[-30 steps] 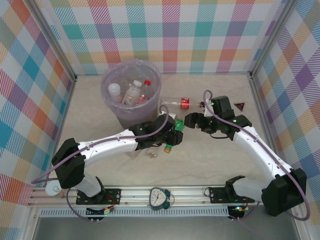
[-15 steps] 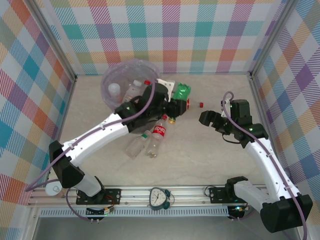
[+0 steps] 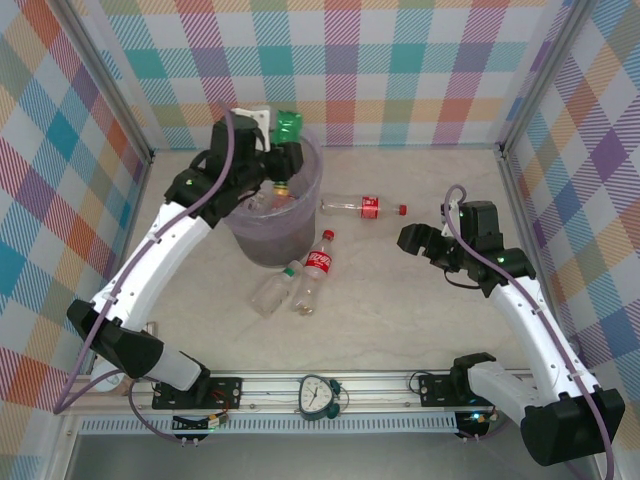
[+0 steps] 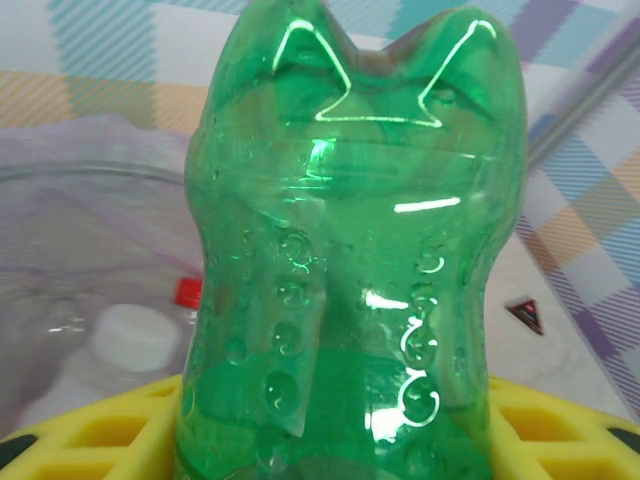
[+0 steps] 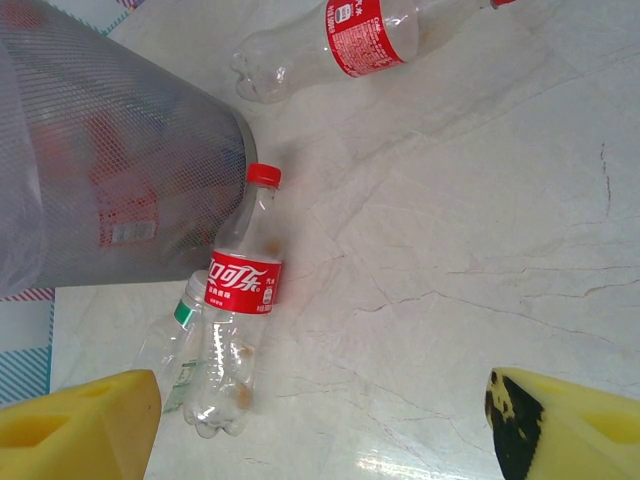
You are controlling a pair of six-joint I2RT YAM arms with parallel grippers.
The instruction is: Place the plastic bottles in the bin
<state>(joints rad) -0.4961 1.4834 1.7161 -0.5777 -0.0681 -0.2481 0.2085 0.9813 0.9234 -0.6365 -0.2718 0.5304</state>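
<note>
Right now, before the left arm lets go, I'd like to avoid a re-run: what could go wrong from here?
1. The left gripper holds the green bottle neck down, high above the bin. Dropped from there, it may strike the rim and bounce out.
2. The red-labelled bottle and the clear bottle lie side by side close to the bin's base. If the open right gripper takes one, it could roll the other away.

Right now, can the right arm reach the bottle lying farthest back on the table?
Probably yes: the right gripper is open and close by, with bare table between it and the bottle.
</note>
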